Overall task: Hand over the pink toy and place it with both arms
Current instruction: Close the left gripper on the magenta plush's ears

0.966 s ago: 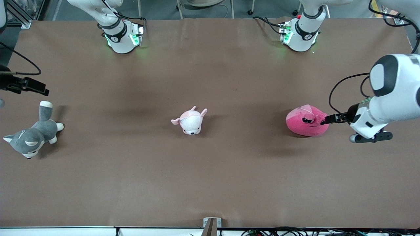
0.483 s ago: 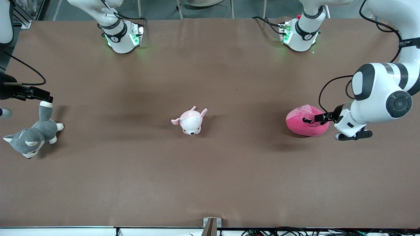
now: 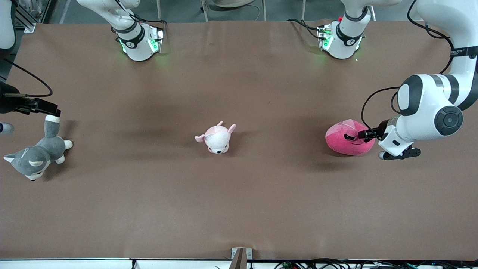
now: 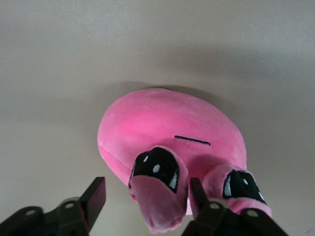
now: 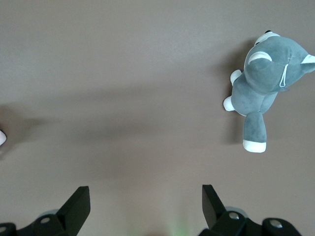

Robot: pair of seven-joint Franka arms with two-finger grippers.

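The pink toy (image 3: pixel 345 144), a deep magenta blob plush with dark sleepy eyes, lies on the brown table toward the left arm's end. My left gripper (image 3: pixel 364 135) is low at the toy's side and open. In the left wrist view the gripper (image 4: pixel 147 194) has its fingers on either side of one bulging eye (image 4: pixel 156 169) of the toy (image 4: pixel 167 123). One finger is close against the eye and the other stands apart. My right gripper (image 3: pixel 48 108) hangs open and empty over the table beside the grey dog's tail, and it also shows in the right wrist view (image 5: pixel 142 201).
A grey-and-white dog plush (image 3: pixel 35 155) lies at the right arm's end of the table and shows in the right wrist view (image 5: pixel 266 78). A small pale pink-and-white animal plush (image 3: pixel 216 138) sits mid-table. The brown table (image 3: pixel 239 205) has bare surface nearer the front camera.
My left arm has swung in toward the pink toy, bringing its open fingers around the toy's eye. My right gripper has shifted slightly toward the grey dog's tail.
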